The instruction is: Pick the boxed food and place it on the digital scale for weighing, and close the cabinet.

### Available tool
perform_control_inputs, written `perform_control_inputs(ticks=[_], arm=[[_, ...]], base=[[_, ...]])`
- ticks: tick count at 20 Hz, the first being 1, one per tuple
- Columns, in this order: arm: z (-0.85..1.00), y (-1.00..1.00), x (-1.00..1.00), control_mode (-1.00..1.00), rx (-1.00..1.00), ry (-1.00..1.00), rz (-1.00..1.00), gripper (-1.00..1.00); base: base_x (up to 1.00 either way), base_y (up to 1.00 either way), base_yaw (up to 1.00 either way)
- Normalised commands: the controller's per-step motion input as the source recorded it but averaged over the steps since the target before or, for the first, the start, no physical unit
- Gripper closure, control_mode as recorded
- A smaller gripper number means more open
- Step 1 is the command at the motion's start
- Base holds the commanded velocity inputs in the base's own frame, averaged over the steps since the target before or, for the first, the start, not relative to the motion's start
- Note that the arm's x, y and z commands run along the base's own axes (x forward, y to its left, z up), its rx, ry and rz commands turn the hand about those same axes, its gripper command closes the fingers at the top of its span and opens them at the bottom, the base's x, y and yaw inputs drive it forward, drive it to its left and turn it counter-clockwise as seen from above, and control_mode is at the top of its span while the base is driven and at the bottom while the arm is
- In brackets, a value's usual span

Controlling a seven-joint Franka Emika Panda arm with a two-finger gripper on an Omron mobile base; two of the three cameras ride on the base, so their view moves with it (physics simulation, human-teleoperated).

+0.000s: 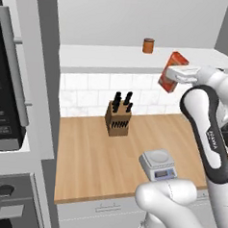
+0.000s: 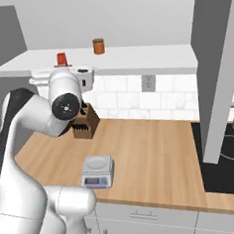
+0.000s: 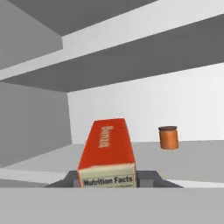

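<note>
Standing at the far left of the left base view is the dark-fronted microwave and oven column (image 1: 3, 108). Right of it, the wooden counter (image 1: 98, 158) runs along a white tiled wall, with the knife block (image 1: 118, 116) far back near the tiles. Nearer and further right, the digital scale (image 1: 157, 164) sits flat on the counter close to its near edge, its display facing out.

Above the counter, the pale shelf of the cabinet (image 1: 110, 55) is exposed, and a small orange-brown can (image 1: 148, 45) stands on it toward the back. Right of the can, the boxed food (image 1: 173, 72) hangs tilted at the shelf's front edge, its lower end dipping below the shelf line. The gripper (image 1: 179, 74) has its fingers closed against the carton's two sides and carries it; in the hand view the carton (image 3: 107, 153) sits between the dark finger tips with its "Nutrition Facts" panel facing the camera and the can (image 3: 168, 137) beyond it on the right.

At the far right of the right base view, the cabinet door (image 2: 217, 71) stands swung open over a dark cooktop (image 2: 227, 165).
</note>
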Motion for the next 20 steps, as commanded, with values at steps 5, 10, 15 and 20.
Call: perform_control_inputs(ticks=[5, 10, 15, 20], arm=[[-0.44, -0.51, -0.41, -1.0, -0.18, 0.28, 0.24, 1.0], [-0.78, -0.33, -0.02, -1.0, -0.03, -0.01, 0.48, 1.0], [-0.9, -0.09, 0.0, -1.0, 0.0, -0.08, 0.55, 1.0], [-0.83, 0.1, 0.33, -1.0, -0.08, 0.06, 0.16, 1.0]], base=[[0.0, 0.0, 0.0], [0.0, 0.0, 0.0], [0.0, 0.0, 0.0], [0.0, 0.0, 0.0]])
